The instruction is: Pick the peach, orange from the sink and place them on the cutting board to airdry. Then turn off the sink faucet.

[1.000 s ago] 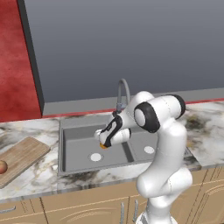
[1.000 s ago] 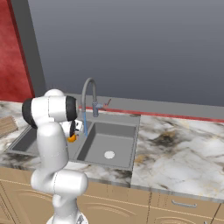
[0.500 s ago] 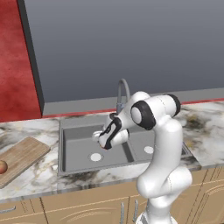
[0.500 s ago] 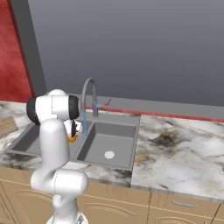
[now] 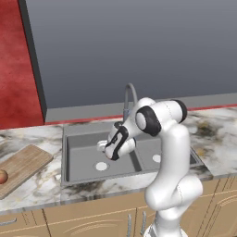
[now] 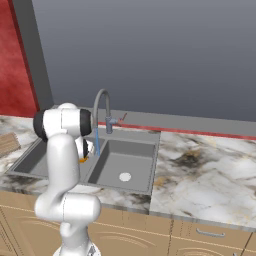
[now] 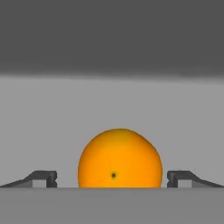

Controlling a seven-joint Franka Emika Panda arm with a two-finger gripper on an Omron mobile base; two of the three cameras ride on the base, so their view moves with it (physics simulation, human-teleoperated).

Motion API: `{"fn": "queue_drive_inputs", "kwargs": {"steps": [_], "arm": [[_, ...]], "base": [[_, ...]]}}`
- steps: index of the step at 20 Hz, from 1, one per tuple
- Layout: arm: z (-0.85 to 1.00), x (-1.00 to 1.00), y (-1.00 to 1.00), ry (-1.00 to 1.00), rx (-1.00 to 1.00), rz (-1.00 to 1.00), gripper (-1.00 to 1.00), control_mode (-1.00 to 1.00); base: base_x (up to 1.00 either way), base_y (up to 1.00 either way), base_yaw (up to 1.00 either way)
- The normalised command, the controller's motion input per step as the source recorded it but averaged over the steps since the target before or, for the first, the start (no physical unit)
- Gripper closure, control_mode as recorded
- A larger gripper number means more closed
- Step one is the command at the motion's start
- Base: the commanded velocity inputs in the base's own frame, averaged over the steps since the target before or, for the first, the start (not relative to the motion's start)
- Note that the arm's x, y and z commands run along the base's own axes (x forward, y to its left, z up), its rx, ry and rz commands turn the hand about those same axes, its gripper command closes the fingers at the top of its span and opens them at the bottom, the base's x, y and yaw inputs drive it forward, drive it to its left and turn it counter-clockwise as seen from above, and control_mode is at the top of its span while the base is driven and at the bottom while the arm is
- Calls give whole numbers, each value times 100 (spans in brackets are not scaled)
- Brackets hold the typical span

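Over the last second the arm's wrist is dropping a little lower into the left basin of the sink (image 5: 74, 155), and from the left base the hand is now covering the spot of orange that was showing beside it earlier; the base cameras are holding the same framing, so the counter and cabinets are sitting where they were.

The cutting board (image 5: 23, 167) is lying on the marble counter (image 5: 208, 134) to the left of the sink, well apart from the hand, and the peach (image 5: 2, 176) is resting on its near left corner at the picture's edge; the sink faucet (image 6: 101, 112) is arching up from behind the sink, with a thin blue stream of water (image 6: 97, 142) running down from its spout just beside the arm; the arm's own white forearm is standing between the right base camera and the left basin, leaving a small slice of the orange (image 6: 84, 160) peeking out at its edge.

The gripper (image 7: 112, 178) is standing fully spread; in the hand view the orange is sitting between its two dark fingertips (image 7: 43, 178), a narrow gap showing on each side, so nothing is gripped.
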Motion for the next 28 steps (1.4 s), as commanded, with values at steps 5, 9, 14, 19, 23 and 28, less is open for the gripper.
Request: {"fn": "queue_drive_inputs", "kwargs": {"steps": [5, 9, 14, 19, 23, 28], "arm": [[-19, 13, 8, 1, 0, -1, -100, -100], [-21, 12, 7, 2, 0, -2, 100, -100], [-7, 1, 2, 0, 0, -1, 100, -100], [0, 0, 0, 0, 0, -1, 100, -100], [0, 0, 0, 0, 0, -1, 100, -100], [14, -14, 1, -1, 0, 0, 100, -100]], "base": [[0, 0, 0], [0, 0, 0], [0, 0, 0], [0, 0, 0], [0, 0, 0], [0, 0, 0]]}}
